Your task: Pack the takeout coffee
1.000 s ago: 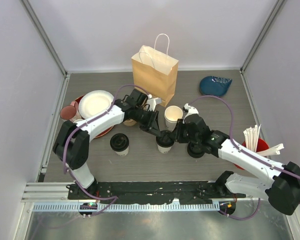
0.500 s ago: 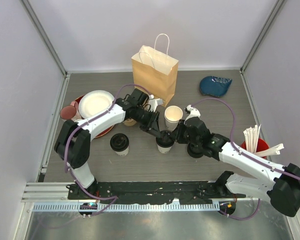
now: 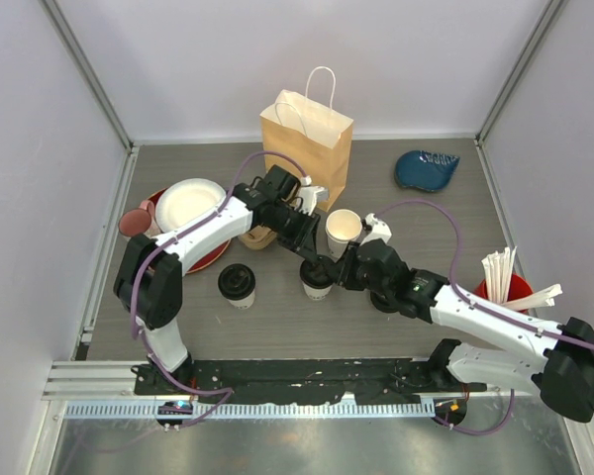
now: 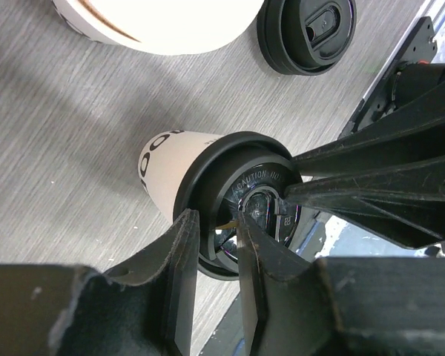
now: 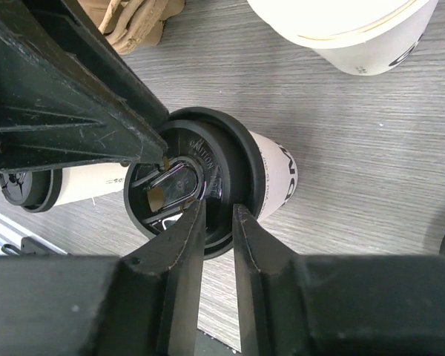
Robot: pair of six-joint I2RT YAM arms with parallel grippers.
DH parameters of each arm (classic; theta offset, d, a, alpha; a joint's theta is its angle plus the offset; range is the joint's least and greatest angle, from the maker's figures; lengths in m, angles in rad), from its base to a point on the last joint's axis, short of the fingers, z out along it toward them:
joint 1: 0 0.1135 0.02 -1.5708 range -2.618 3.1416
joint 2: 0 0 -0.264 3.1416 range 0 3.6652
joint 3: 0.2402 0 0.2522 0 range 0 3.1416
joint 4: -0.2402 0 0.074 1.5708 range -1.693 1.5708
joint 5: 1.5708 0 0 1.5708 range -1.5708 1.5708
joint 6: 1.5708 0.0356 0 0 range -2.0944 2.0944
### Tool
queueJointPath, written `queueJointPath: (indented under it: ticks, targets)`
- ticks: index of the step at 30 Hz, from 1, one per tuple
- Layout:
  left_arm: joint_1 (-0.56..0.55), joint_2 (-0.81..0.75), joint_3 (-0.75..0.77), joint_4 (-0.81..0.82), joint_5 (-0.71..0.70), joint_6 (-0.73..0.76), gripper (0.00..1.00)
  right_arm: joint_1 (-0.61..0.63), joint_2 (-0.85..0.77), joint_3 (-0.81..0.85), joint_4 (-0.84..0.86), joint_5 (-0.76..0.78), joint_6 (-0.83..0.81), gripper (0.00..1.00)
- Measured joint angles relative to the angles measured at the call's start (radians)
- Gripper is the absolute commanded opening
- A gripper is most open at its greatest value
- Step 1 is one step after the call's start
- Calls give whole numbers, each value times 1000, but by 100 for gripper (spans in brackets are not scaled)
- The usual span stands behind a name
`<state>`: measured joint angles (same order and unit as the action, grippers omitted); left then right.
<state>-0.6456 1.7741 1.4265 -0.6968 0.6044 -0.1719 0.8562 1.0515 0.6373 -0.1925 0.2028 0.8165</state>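
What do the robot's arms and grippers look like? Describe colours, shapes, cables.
The left arm and right arm have white shells with black joints; a purple cable loops along each. The left gripper and right gripper are black, each with two flat tapering fingers.

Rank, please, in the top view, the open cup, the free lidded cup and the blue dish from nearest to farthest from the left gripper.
1. Open cup, behind-right of the left gripper.
2. Free lidded cup, to its left.
3. Blue dish, back right.
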Motion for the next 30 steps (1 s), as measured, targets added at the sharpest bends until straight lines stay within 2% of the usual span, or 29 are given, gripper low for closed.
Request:
queueJointPath:
  ticks: [7,12,22,24,28,30]
  targets:
    - [-8,0,21,-21,-2,68,36,16,5,38,-53,1,-5,40]
    - [-9,0,32,-47,-1,106,43,20,24,86,-129,2,-37,48]
    - [1,-1,97,-94,-19,164,52,20,37,188,-238,25,-109,71]
    - [8,-4,111,-101,-23,178,52,18,43,214,-258,25,-130,72]
    - [20,-29,130,-116,-22,237,51,-49,71,260,-267,-40,-201,61]
    - [25,-65,129,-137,15,320,51,-119,87,268,-264,-116,-247,57]
